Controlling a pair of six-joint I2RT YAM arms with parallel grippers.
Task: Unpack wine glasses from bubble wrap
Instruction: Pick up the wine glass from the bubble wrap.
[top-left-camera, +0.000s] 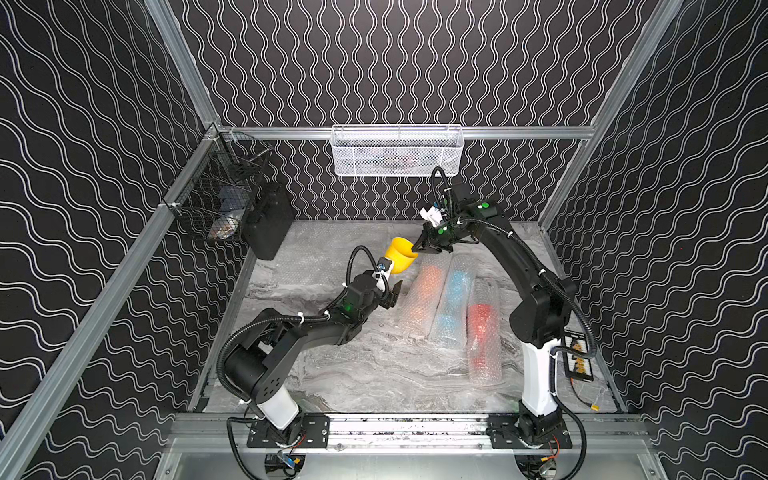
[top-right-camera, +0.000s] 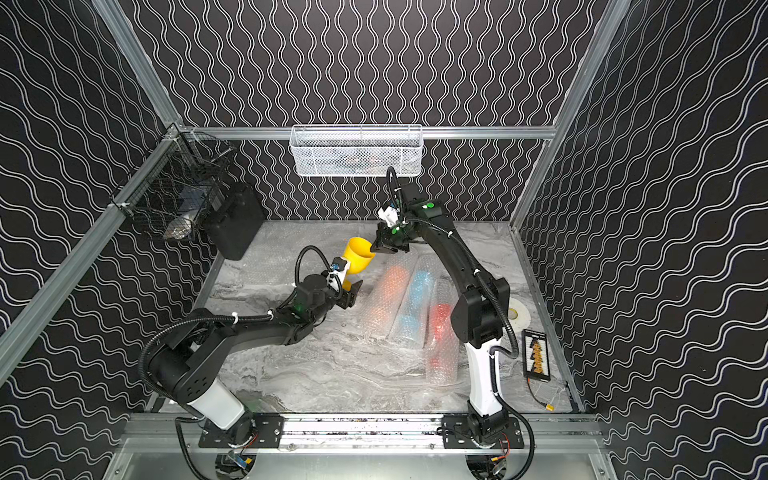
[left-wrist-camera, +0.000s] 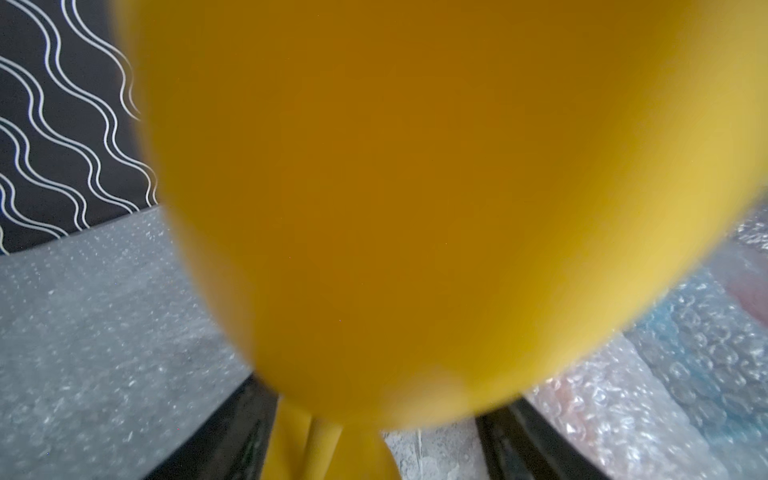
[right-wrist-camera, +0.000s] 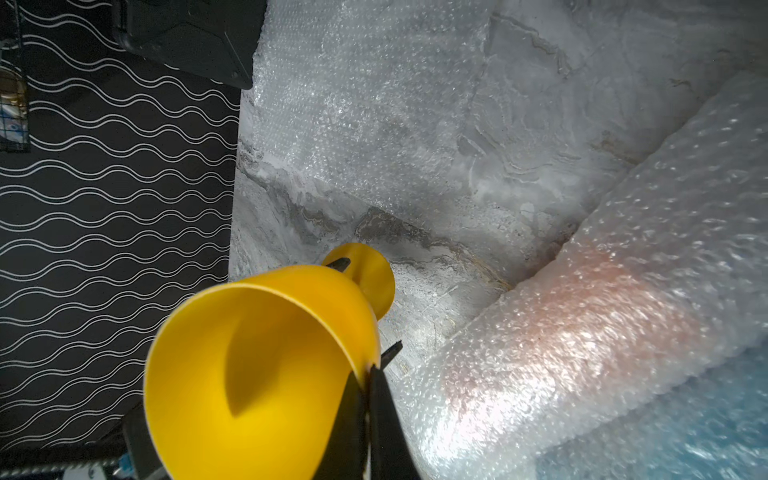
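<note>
With right jaws clamped on the rim of the yellow goblet (top-left-camera: 400, 255), aloft just beside the far end of the orange bubble-wrap tube (top-left-camera: 428, 287), and left jaws wide around its stem, back the left jaws straight off, then stand the goblet foot-down well apart from that tube.

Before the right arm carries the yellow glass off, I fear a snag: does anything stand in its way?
Yes. The left gripper, open, straddles the stem of the yellow glass, one finger on each side. The right gripper pinches the rim. Nothing else visible blocks it.
</note>
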